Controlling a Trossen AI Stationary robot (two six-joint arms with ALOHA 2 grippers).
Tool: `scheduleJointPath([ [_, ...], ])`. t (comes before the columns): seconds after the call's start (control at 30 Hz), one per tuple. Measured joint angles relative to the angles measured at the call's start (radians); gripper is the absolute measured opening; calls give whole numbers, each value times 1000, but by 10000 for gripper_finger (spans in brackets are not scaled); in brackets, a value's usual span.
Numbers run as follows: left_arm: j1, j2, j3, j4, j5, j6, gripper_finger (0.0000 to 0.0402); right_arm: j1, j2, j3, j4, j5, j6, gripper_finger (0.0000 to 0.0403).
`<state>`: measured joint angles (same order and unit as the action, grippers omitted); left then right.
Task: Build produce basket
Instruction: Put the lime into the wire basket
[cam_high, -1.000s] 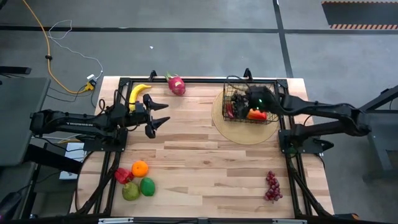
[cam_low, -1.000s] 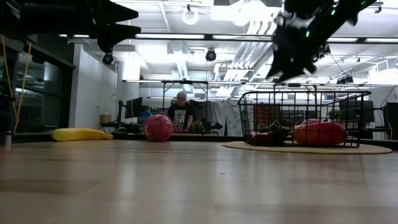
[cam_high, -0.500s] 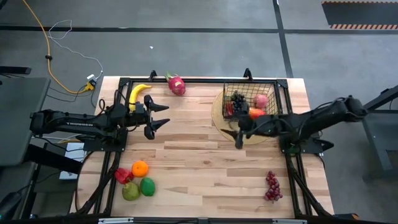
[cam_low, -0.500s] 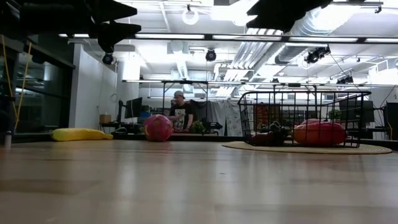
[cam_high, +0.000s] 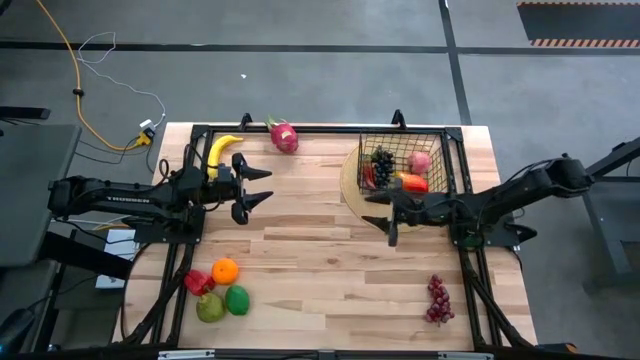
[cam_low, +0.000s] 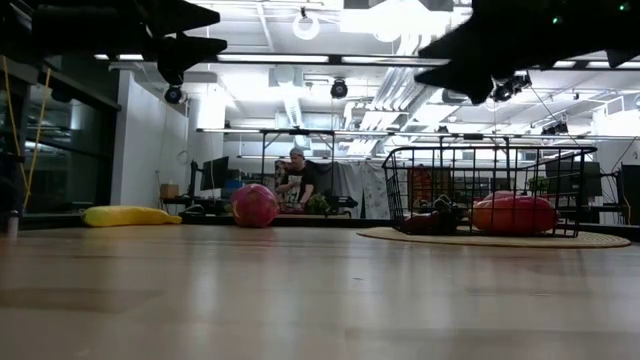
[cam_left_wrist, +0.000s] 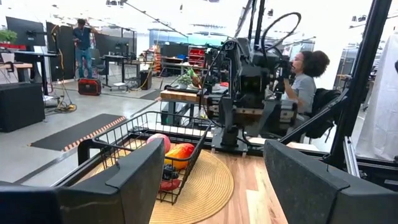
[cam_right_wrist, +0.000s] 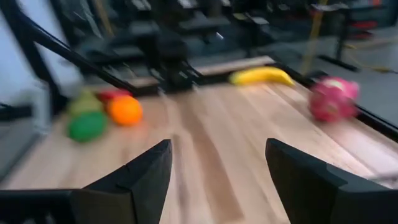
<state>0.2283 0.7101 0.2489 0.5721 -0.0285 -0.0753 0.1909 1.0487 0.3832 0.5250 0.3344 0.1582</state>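
The black wire basket (cam_high: 404, 168) stands on a round tan mat (cam_high: 352, 190) at the far right, holding dark grapes, a pink fruit and an orange-red pepper. My right gripper (cam_high: 386, 216) is open and empty, in the air just in front of the basket, fingers pointing toward the table's left. My left gripper (cam_high: 262, 185) is open and empty, held above the table's left half. The banana (cam_high: 221, 150) and dragon fruit (cam_high: 283, 135) lie at the far edge. An orange (cam_high: 225, 270), red pepper (cam_high: 197, 282) and two green fruits (cam_high: 224, 303) lie near left. Purple grapes (cam_high: 437, 299) lie near right.
A black frame (cam_high: 300, 129) runs along the table's far and side edges. The table's middle (cam_high: 320, 260) is bare wood. People show in the room beyond, in the low view (cam_low: 297, 180) and the left wrist view (cam_left_wrist: 305, 78).
My right gripper has come away from above the basket, drawn back toward the table's near edge and swung to point toward the table's left, empty. The fruits in the basket show uncovered now. My left arm has kept still.
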Motion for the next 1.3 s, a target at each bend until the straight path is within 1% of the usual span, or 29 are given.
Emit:
scheduleJointPath([
  [0.07,0,0,0,0,22,0,264,0,-5,-5,36,-20,-10,250],
  [0.17,-1,0,0,0,57,0,264,0,-3,-2,32,-20,-43,250],
  [0.57,-14,0,0,-2,47,-14,264,0,-3,1,33,-20,-53,250],
  [0.7,-37,0,15,-29,60,-110,264,0,-2,1,33,-20,-53,250],
  [0.8,-112,6,69,-149,101,-107,264,0,-2,1,33,-20,-53,250],
  [0.87,-185,27,117,-242,96,-98,264,0,-2,1,33,-20,-53,250],
  [0.97,-316,72,198,-364,32,-79,266,0,-2,1,32,-20,-51,250],
  [1.07,-435,125,282,-509,-27,-52,278,0,-2,1,27,-20,-37,250],
  [1.2,-566,206,396,-699,-129,-63,305,0,-2,1,11,-20,-27,250],
  [1.3,-637,277,477,-845,-155,-109,329,0,-2,1,2,-20,-27,250],
])
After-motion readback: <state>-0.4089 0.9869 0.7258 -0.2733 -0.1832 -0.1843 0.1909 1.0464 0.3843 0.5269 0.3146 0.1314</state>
